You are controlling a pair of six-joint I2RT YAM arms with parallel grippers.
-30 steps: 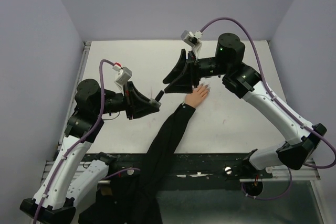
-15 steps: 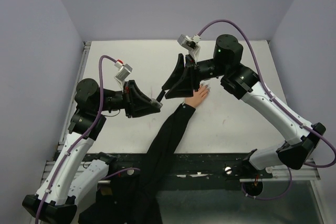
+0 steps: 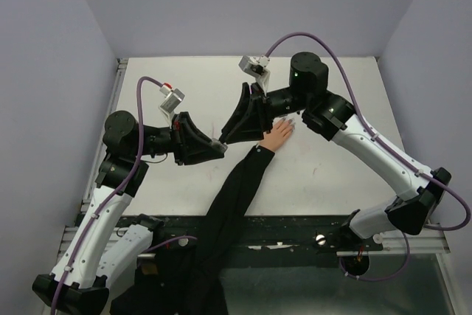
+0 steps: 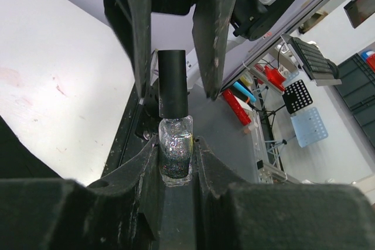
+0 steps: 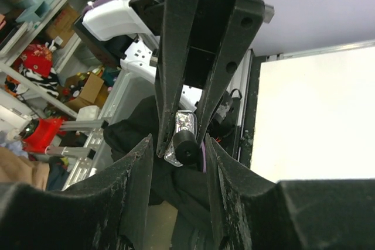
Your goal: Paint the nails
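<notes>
My left gripper (image 3: 218,147) is shut on a small glitter nail polish bottle (image 4: 174,155) with a black cap (image 4: 173,91), held off the table and pointing right. My right gripper (image 3: 224,136) is open. Its two fingers (image 4: 139,33) stand on either side of the cap with a gap on each side. In the right wrist view the cap (image 5: 186,143) sits between my right gripper's (image 5: 178,144) fingertips. The pale peach fake hand (image 3: 279,135) lies on the white table with a long black sleeve (image 3: 236,197). Its greyish nails (image 3: 290,122) show just under the right arm.
The white table (image 3: 332,167) has purple walls behind and at both sides. A black rail (image 3: 295,230) runs along its near edge. The sleeve hangs over that edge between the arm bases.
My right gripper has moved slightly toward the table's near edge and now straddles the bottle cap. My left gripper has kept its hold on the bottle and shifted slightly.
</notes>
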